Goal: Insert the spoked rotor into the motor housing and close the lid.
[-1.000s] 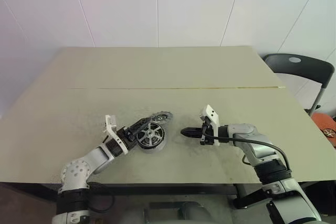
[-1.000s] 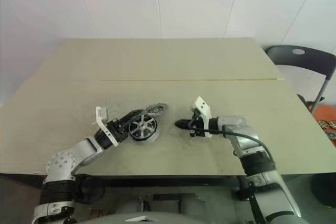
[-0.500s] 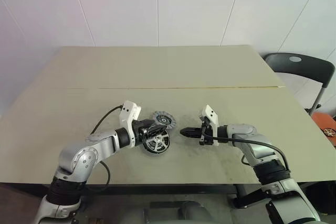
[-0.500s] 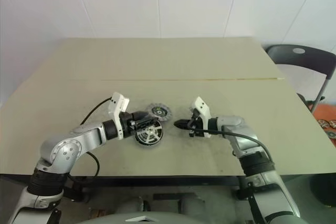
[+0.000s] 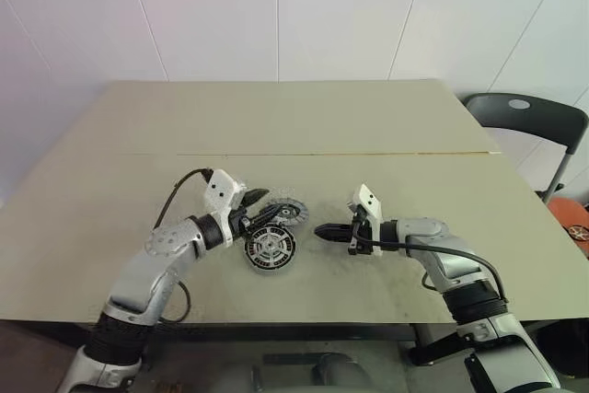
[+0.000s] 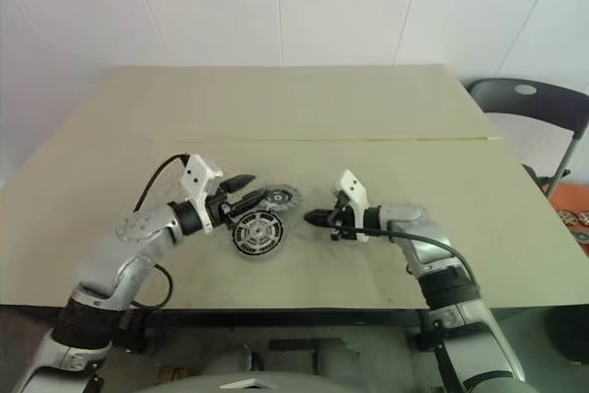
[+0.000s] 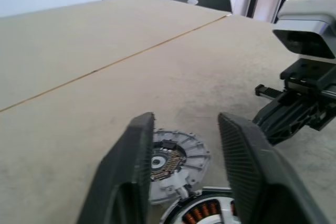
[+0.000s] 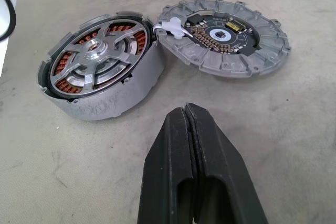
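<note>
Though unlabelled, spoked rotor inside motor housing, lid alongside

the motor housing is dull, rough-cast silver metal with coppery windings; the lid is matt grey ribbed metal. the table looks matt, scuffed.

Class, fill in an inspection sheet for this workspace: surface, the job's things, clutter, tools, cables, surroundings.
Surface: beige table, a seam line across it.
Job's things: spoked rotor seated in the motor housing, copper windings visible between spokes; lid lies beside it on the table, inner side up, not fitted.
Clutter: nothing seen.
Tools: left tool open, above the lid; right tool shut, empty, beside the housing.
Cables: black cable on the left arm.
Surroundings: dark chair, white wall.
</note>
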